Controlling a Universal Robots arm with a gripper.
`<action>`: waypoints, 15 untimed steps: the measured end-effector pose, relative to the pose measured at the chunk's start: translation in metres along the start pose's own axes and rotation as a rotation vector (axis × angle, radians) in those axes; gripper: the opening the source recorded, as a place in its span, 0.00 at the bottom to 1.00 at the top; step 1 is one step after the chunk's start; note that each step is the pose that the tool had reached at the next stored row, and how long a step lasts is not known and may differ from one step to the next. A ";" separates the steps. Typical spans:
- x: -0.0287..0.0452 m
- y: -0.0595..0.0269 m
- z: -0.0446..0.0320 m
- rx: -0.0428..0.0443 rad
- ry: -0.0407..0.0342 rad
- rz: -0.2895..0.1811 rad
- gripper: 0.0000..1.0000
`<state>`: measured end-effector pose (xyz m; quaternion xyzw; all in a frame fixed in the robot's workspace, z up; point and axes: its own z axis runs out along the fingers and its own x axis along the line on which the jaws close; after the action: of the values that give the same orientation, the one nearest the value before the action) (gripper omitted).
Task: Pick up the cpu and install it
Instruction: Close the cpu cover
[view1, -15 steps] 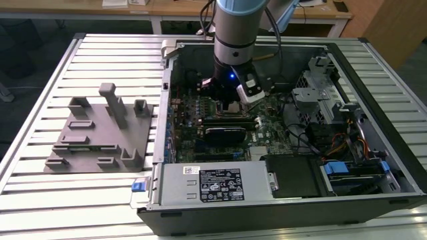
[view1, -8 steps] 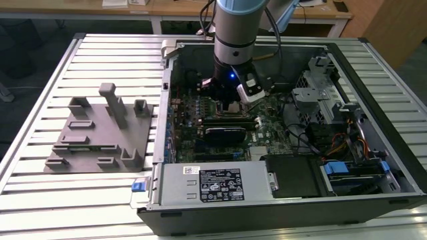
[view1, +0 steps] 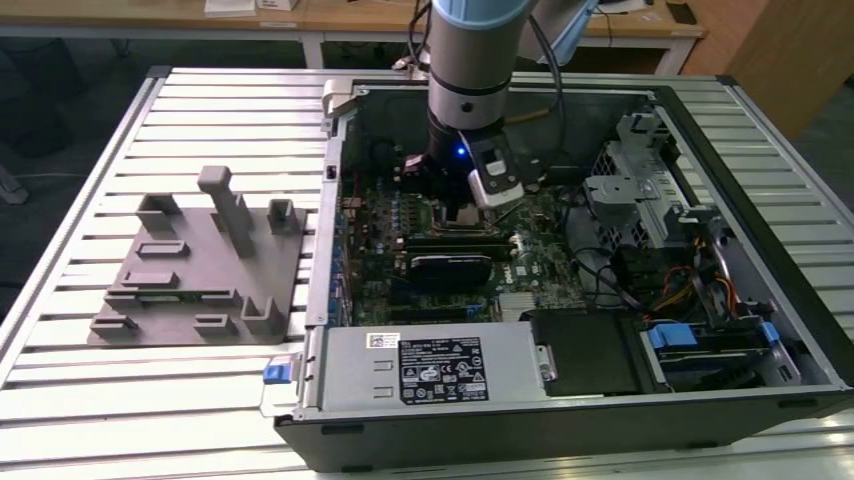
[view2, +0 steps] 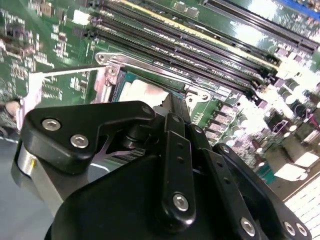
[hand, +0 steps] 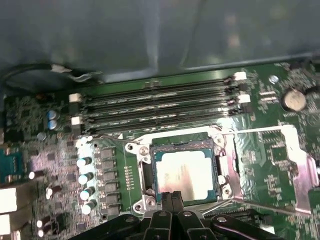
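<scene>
We saw the gripper (view1: 467, 214) low inside the open case (view1: 747, 150), over the middle of the motherboard (view1: 541, 262). In both wrist views its fingers were pressed together with nothing between them, and the tips were at one edge of the cpu (hand: 186, 174). We could not tell whether they touched it. The cpu lay flat in its socket (hand: 143, 169), silvery top up, and the socket's metal plate (hand: 296, 165) was swung open beside it. The memory slots (hand: 160, 102) ran along the socket's near and far sides. In the exterior view, a grey fixture (view1: 200, 270) sat on the table (view1: 80, 400) at nine o'clock from the case, just beside it.
</scene>
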<state>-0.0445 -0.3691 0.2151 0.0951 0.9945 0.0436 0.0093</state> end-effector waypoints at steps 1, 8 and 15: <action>0.0000 0.0000 0.0000 0.0002 -0.0017 0.019 0.11; 0.0000 0.0000 0.0003 0.0014 -0.0131 0.146 0.11; 0.0000 0.0000 0.0006 0.0028 -0.0243 0.273 0.11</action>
<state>-0.0445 -0.3691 0.2145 0.2302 0.9721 0.0419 0.0152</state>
